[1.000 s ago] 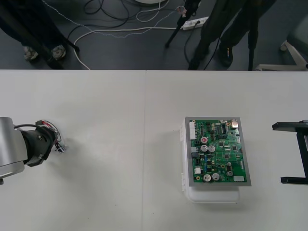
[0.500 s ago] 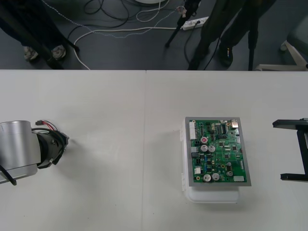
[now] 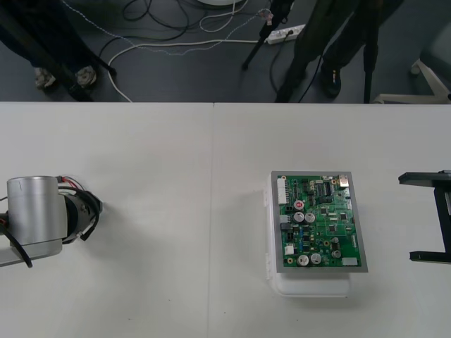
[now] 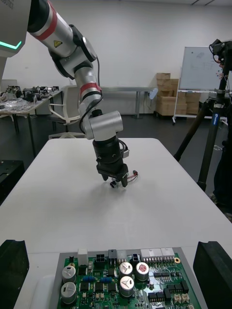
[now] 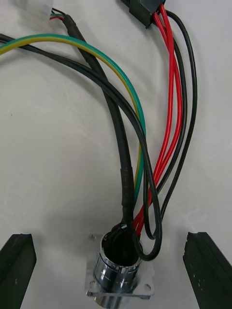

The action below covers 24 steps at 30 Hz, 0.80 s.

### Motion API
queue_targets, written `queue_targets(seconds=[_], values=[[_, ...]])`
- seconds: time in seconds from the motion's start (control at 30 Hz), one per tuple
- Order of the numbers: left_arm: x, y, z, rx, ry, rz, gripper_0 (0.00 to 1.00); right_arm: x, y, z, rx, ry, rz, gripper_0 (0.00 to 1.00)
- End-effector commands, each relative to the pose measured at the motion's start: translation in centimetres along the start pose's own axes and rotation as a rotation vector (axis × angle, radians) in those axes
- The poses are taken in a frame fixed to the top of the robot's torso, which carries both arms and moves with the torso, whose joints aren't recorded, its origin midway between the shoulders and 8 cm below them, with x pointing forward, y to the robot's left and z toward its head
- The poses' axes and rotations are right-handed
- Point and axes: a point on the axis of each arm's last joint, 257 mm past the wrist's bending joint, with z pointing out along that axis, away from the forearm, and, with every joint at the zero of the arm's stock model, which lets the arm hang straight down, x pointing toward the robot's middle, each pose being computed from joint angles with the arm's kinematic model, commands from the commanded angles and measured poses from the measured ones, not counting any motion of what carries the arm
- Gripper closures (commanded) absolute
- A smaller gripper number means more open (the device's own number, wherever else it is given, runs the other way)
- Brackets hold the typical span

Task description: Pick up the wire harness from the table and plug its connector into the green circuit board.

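The left gripper [image 5: 112,253] has its two black fingers [image 5: 17,270] spread wide, one on each side of the harness's round metal socket [image 5: 121,273], and neither touches it. The harness [image 5: 145,159] lies flat on the table. Its red and black wires run from the socket away from the gripper to a small black plug [image 5: 145,12]; the green-yellow one curves off to the left.

In the front view this gripper is at the far left of the frame, about mid-height, pointing down at the table [image 3: 176,155]. A bit of red wire shows just beside its tip. The green board [image 3: 320,222] on its white base [image 3: 310,285] sits right of centre, well apart from the harness. The right gripper [image 3: 431,220] waits at the right edge, fingers spread.
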Motion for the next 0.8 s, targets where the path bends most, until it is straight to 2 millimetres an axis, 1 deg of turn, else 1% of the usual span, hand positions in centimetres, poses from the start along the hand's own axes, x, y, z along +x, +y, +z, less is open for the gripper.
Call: queue_targets(seconds=[0.03, 0.37, 0.43, 0.47, 0.53, 0.8], values=[[-1.9, -1.1, 0.1, -0.019, -0.071, 0.112, 0.11, -0.8, -0.1, 0.6, -0.02, -0.03, -0.056, 0.0], [-1.5, -1.3, 0.9, -0.034, -0.083, 0.076, 0.13, -0.8, -0.1, 0.6, -0.02, -0.03, -0.055, 0.0], [-1.5, -1.3, 0.9, -0.033, -0.083, 0.074, 0.16, -0.8, -0.1, 0.6, -0.02, -0.03, -0.055, 0.0], [-1.4, -1.2, 0.9, -0.034, -0.082, 0.07, 0.19, -0.8, -0.1, 0.6, -0.018, -0.031, -0.054, 0.0], [-1.3, -1.4, 0.9, -0.034, -0.081, 0.07, 0.21, -0.8, -0.1, 0.6, -0.019, -0.03, -0.055, 0.0], [-0.6, -1.2, 0.9, -0.035, -0.07, 0.059, 0.21, -0.8, 0.0, 0.6, -0.019, -0.03, -0.055, 0.0]])
